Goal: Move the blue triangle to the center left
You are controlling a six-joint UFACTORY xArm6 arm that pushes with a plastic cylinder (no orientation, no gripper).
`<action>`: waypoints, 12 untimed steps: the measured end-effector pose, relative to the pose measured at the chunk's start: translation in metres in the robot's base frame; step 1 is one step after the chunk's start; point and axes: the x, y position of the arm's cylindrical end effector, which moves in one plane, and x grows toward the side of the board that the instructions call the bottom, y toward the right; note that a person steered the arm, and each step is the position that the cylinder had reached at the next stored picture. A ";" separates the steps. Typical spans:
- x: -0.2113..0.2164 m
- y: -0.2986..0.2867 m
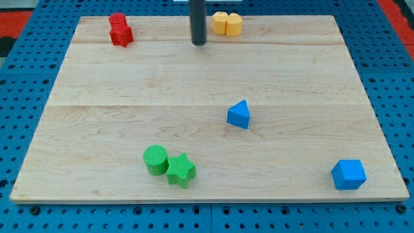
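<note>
The blue triangle [239, 114] lies on the wooden board [116, 84], a little right of the middle. My tip [198, 43] rests near the view's top, above and to the left of the blue triangle and well apart from it. The tip stands between the red block [120, 30] on its left and the yellow block [227, 24] just to its upper right.
A green cylinder [155, 159] and a green star [181, 170] touch each other at the view's lower left. A blue cube [348, 174] sits near the lower right corner. A blue pegboard [394, 77] surrounds the board.
</note>
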 end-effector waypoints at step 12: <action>0.209 -0.123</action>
